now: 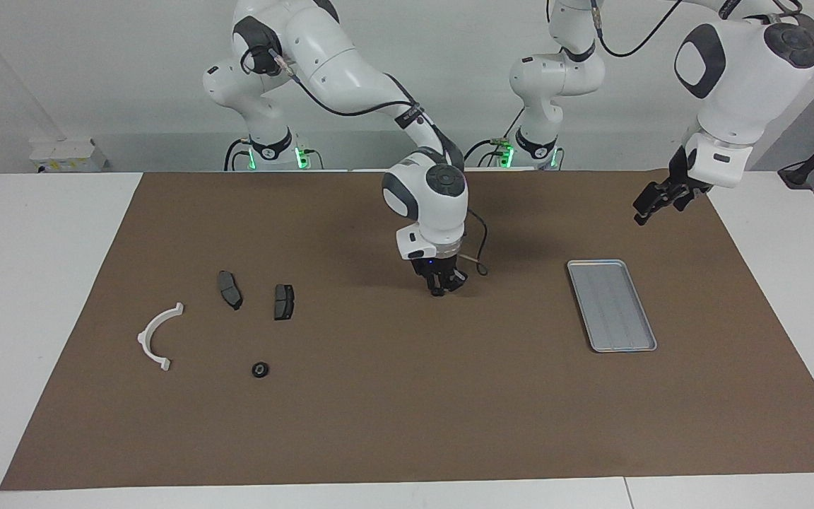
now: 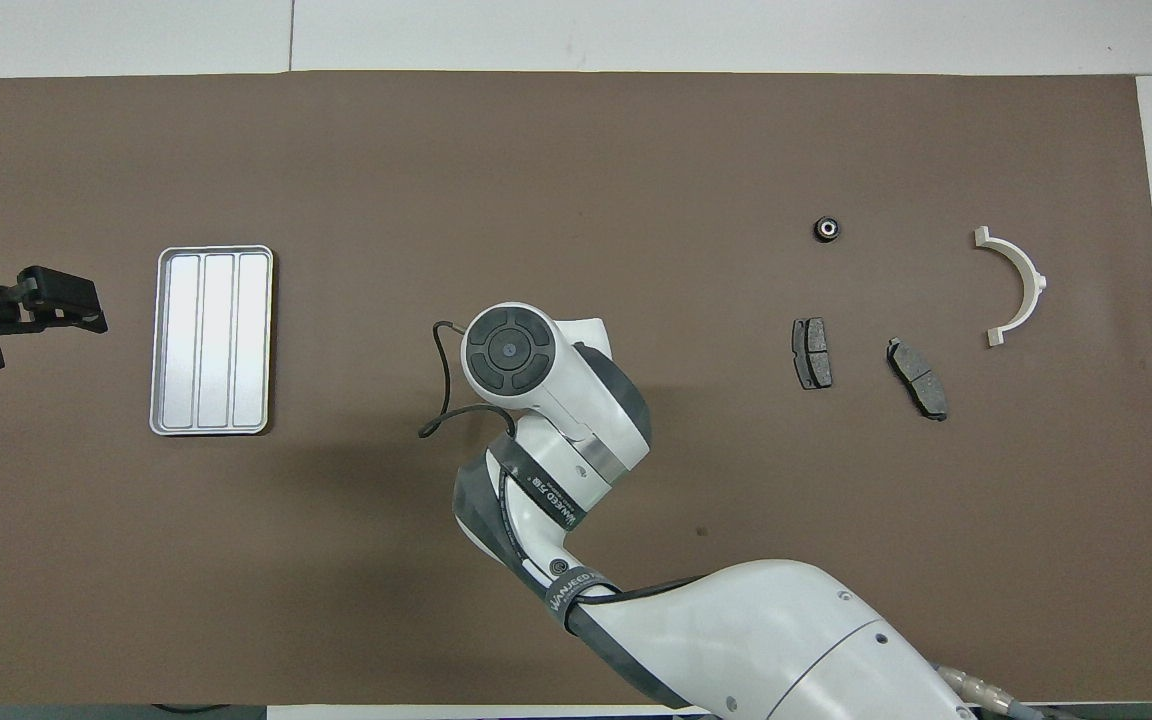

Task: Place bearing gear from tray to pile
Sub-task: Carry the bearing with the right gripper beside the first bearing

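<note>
My right gripper [image 1: 441, 288] is down at the brown mat in the middle of the table, its fingertips drawn together on a small black bearing gear that they mostly cover. In the overhead view its own wrist hides it. The silver ribbed tray [image 1: 612, 304] [image 2: 213, 340] lies bare toward the left arm's end. The pile toward the right arm's end holds a white half-ring bracket [image 1: 147, 329] [image 2: 1028, 280], two dark brake pads [image 1: 229, 289] [image 1: 283, 301] and another small black bearing gear [image 1: 259, 369] [image 2: 827, 228]. My left gripper [image 1: 644, 212] [image 2: 86, 305] waits open in the air beside the tray.
The brown mat [image 1: 407, 410] covers most of the white table. A loose black cable [image 2: 441, 385] loops off the right wrist. Bare mat lies between the right gripper and the pile.
</note>
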